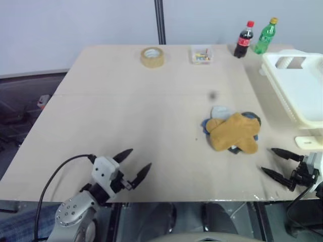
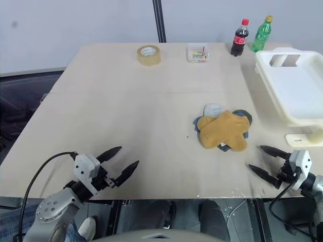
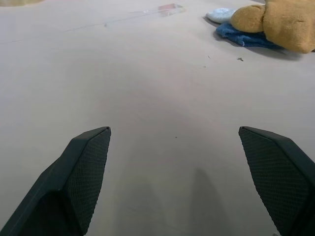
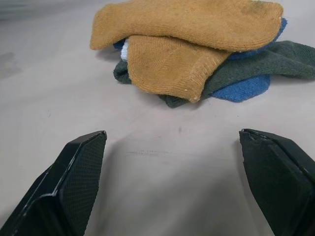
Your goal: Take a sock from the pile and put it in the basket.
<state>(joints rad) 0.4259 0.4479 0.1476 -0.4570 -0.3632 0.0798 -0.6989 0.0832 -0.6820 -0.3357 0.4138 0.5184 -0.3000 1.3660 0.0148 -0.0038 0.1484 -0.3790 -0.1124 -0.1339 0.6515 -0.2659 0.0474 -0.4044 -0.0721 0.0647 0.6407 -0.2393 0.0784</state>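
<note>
Right now the right pincer (image 2: pixel 263 161) hovers just over the near right edge of the desk (image 2: pixel 126 101), its two black fingers spread wide and holding nothing, aimed toward the pile (image 2: pixel 222 128). The left pincer (image 2: pixel 119 161) is spread just as wide and empty at the near left edge, well apart from the socks.

Near the right pincer lies the pile, with two mustard-tan socks crossed on top of blue, pale grey and dark green ones. The sock (image 4: pixel 187 22) to take is best the uppermost tan one, since it lies flat across its twin and can come away alone. Beyond the pile, at the desk's right edge, stands the white basket (image 2: pixel 295 88).

The step in hand looks like the reach, with nothing grasped yet. To do it well, the right pincer should come in low with its fingers straddling one free end of the top sock, pinch only that layer, and lift straight up before swinging toward the basket. Biting too deep would likely drag the second tan sock or the blue one along.
</note>
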